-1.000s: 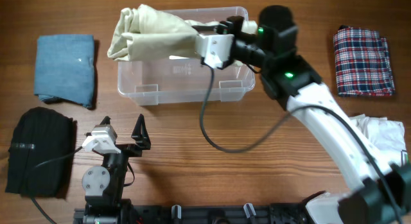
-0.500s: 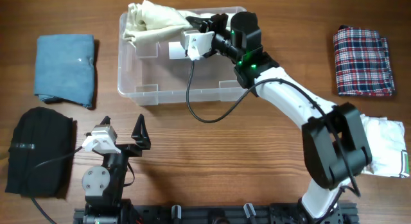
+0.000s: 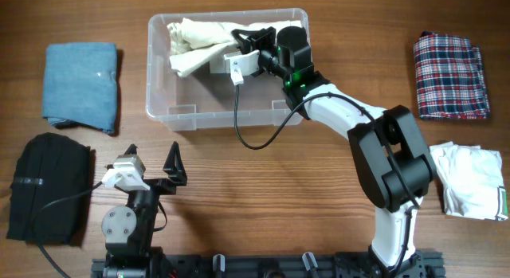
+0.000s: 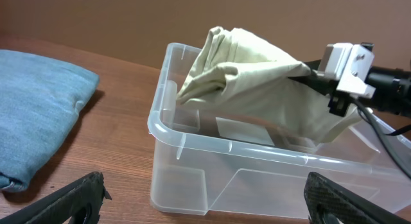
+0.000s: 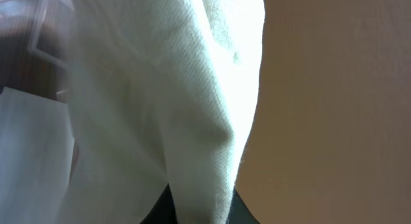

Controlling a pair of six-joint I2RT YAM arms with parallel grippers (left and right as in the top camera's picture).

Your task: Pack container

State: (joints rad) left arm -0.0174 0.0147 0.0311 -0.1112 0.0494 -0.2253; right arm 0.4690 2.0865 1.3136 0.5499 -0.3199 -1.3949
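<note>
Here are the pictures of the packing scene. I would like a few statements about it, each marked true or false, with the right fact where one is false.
1. The right gripper grips a cream cloth that hangs into the container. True.
2. The left gripper is shut on the blue cloth. False: it is open and holds nothing. The blue cloth lies folded on the table, left of the container.
3. The plaid cloth lies inside the container. False: it lies on the table, right of the container.
4. The black cloth lies on the table, outside the container. True.
</note>
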